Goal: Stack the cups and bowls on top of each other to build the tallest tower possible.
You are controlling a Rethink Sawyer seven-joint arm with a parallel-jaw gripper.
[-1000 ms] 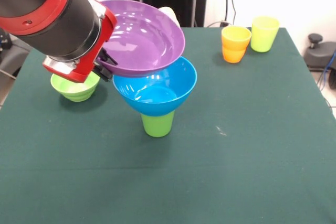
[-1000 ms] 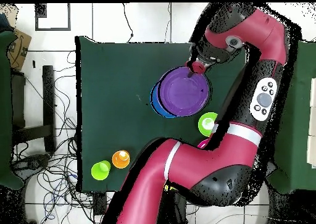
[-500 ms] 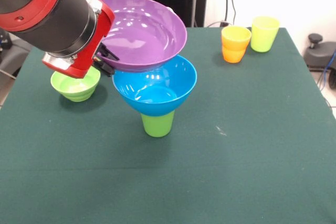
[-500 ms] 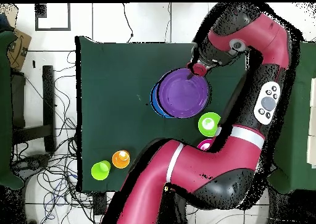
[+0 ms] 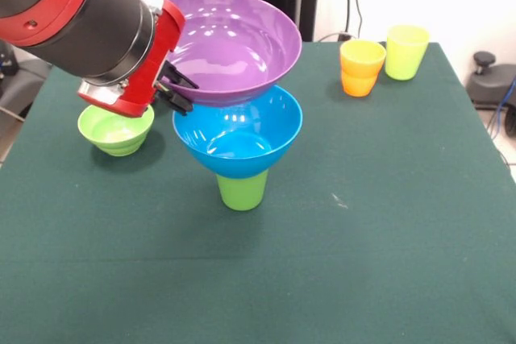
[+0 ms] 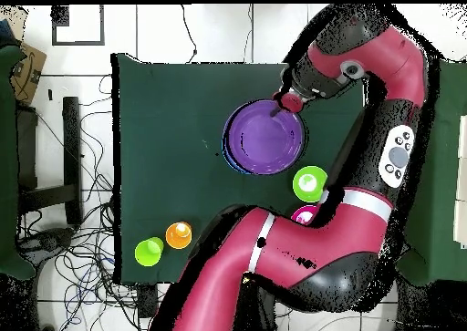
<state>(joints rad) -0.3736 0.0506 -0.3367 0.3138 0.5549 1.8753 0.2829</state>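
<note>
Dark green cloth table (image 5: 387,263), cables and black stands behind.

Front view: I see the tower (image 5: 239,147) at mid-table, a large blue bowl (image 5: 238,136) sitting on an upright yellow-green cup (image 5: 242,189). My gripper (image 5: 176,90) pinches the rim of the purple bowl (image 5: 234,46), jaws pressed onto it, the bowl tilted and held up above the blue one. Two levels done by my reckoning, the third in hand. Left to add: small lime green bowl (image 5: 116,130) beside the arm, orange cup (image 5: 361,67) and pale yellow cup (image 5: 405,51) close together.

Overhead view: purple bowl (image 6: 264,137) nearly covers the blue. The small lime green bowl (image 6: 309,181) sits near the arm's sweep, a risk.
</note>
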